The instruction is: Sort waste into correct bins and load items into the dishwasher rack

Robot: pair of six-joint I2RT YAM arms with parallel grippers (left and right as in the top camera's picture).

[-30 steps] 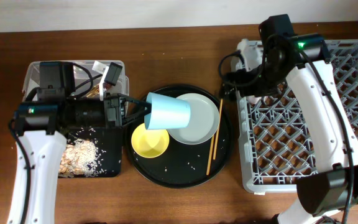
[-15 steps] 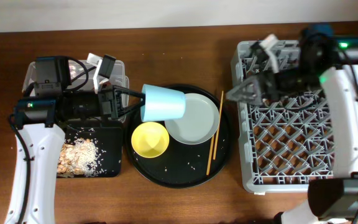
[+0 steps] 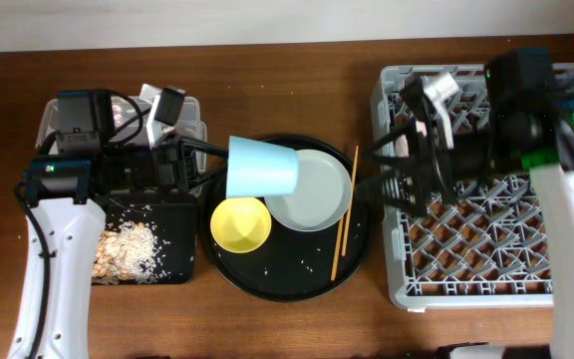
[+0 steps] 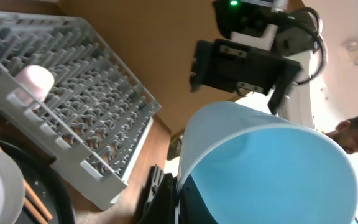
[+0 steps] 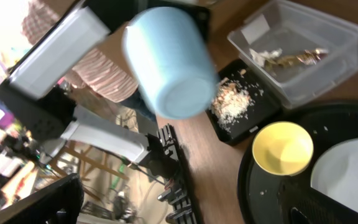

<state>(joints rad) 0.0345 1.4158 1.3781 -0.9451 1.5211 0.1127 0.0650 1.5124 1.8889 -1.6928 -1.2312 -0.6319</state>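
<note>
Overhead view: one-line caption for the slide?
Left gripper holds the blue cup sideways over the round black tray; the open right gripper faces it at the edge of the dishwasher rack.

The table [image 3: 267, 329] is brown wood with visible grain and a soft sheen. The blue cup [image 3: 262, 168] is smooth matt plastic. Beneath it, the round black tray [image 3: 287, 279] is glossy plastic. The yellow bowl [image 3: 240, 224] and pale green plate [image 3: 312, 189] look smooth and faintly shiny. The chopsticks [image 3: 343, 219] are bare light wood. The dishwasher rack [image 3: 466, 249] is matt grey plastic lattice, and the pink cup [image 4: 33, 81] on it looks smooth. The tub [image 5: 328, 74] is clear plastic, holding a crinkled gold-brown foil-like wrapper [image 5: 297, 58] and crumpled white tissue [image 5: 261, 56]. The shallow black tray [image 3: 172, 259] is matt, and the food scraps [image 3: 126, 249] on it are rough and crumbly.
</note>
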